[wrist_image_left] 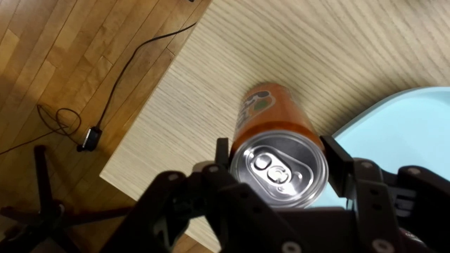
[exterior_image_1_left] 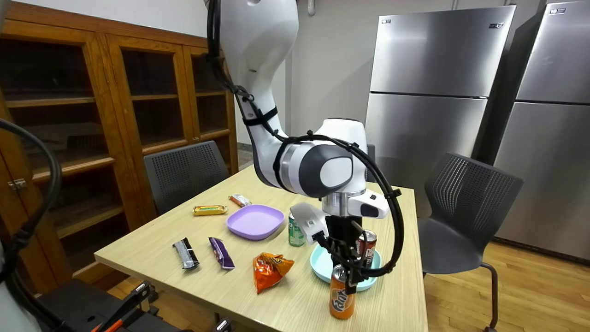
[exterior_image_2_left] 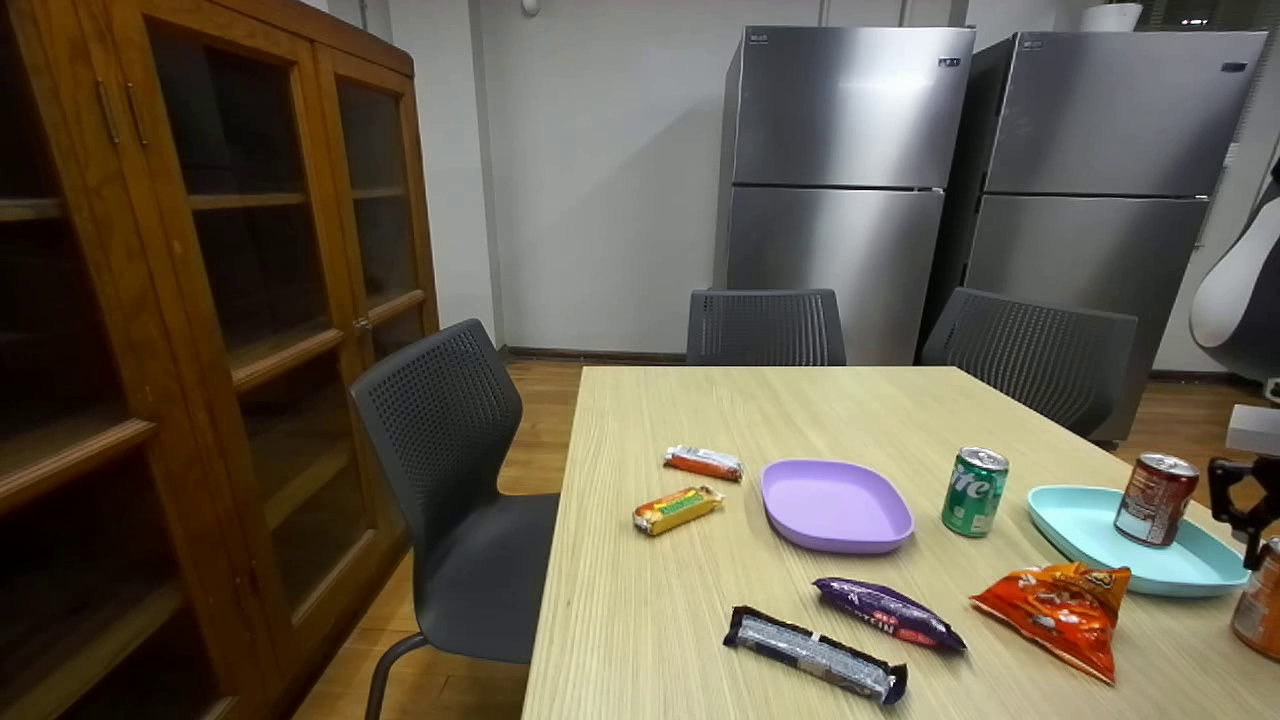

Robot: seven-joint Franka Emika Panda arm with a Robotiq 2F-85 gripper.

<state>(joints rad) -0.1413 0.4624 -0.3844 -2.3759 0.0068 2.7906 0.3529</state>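
My gripper (wrist_image_left: 274,151) is shut on an orange can (wrist_image_left: 276,116) near the table's corner, with a dark finger against each side just under the silver rim. The can looks upright on the table in an exterior view (exterior_image_1_left: 341,299); in another exterior view it is cut off at the right edge (exterior_image_2_left: 1262,610). Beside it is a turquoise plate (wrist_image_left: 404,126), also in both exterior views (exterior_image_1_left: 321,265) (exterior_image_2_left: 1085,510). A dark red can (exterior_image_2_left: 1155,505) stands on that plate, partly behind the gripper in an exterior view (exterior_image_1_left: 370,244). A green can (exterior_image_2_left: 975,490) stands between the turquoise and purple plates.
A purple plate (exterior_image_2_left: 838,505), an orange chip bag (exterior_image_2_left: 1065,610) and wrapped bars in purple (exterior_image_2_left: 888,612), black-silver (exterior_image_2_left: 815,655), yellow (exterior_image_2_left: 677,510) and red-white (exterior_image_2_left: 703,462) lie on the table (exterior_image_1_left: 382,318). Dark chairs (exterior_image_1_left: 461,216) surround it. The table edge is near the can.
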